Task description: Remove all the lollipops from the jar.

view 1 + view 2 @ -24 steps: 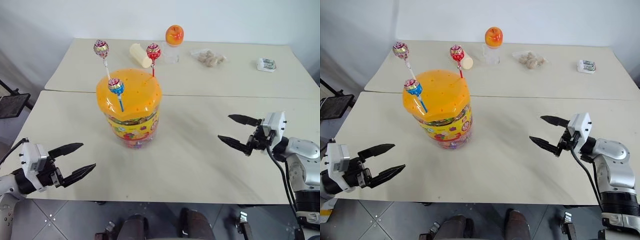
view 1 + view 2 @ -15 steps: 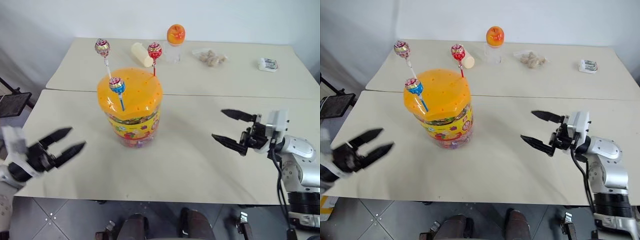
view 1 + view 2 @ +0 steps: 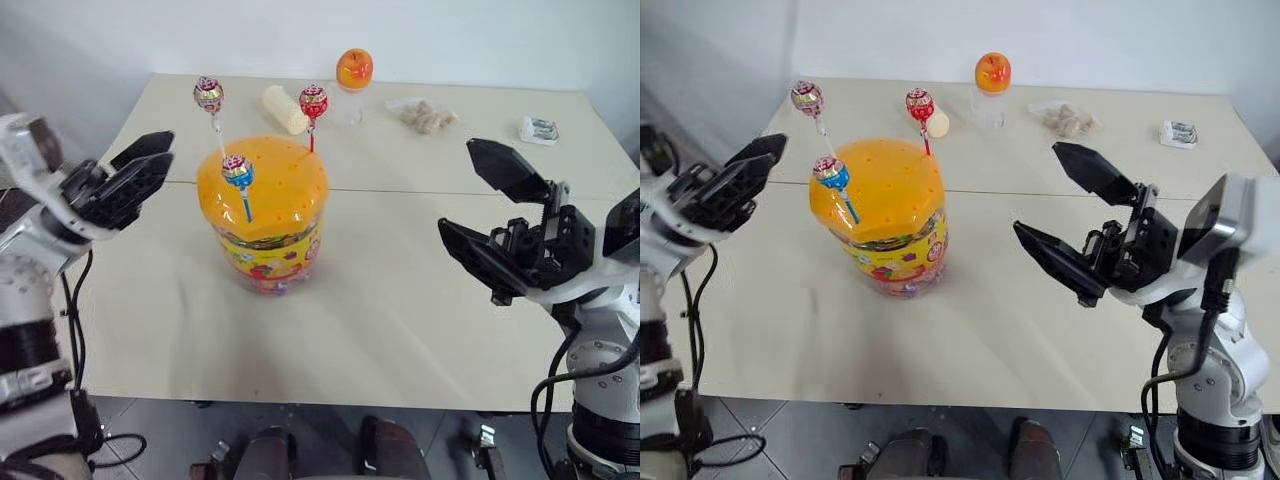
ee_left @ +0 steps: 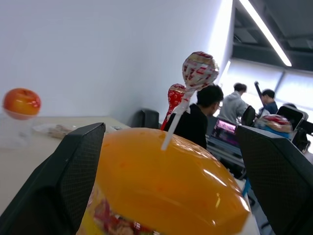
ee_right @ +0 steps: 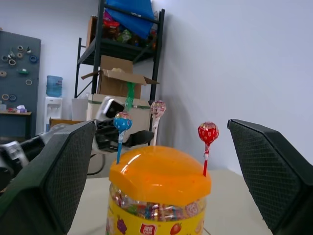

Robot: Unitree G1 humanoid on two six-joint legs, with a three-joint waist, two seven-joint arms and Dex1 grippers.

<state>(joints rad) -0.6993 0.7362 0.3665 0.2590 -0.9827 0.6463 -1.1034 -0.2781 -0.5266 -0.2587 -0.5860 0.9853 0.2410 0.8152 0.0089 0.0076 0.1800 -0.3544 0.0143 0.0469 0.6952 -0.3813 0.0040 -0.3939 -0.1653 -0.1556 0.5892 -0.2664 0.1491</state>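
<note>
No text can be read; the jar's (image 3: 266,252) label shows colourful printed pictures and a red logo with white lettering too small to make out, and the lollipop (image 4: 199,69) wrappers' print is illegible.

both arms raised — left pincer (image 3: 140,172) and right pincer (image 3: 488,215) spread wide, empty.

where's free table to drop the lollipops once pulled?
Bare top in front of the jar up to the near edge, and the wide stretch between the jar and the right tool. Crowded along the far edge: yellowish roll, apple-topped cup, snack bag, small packet.
</note>
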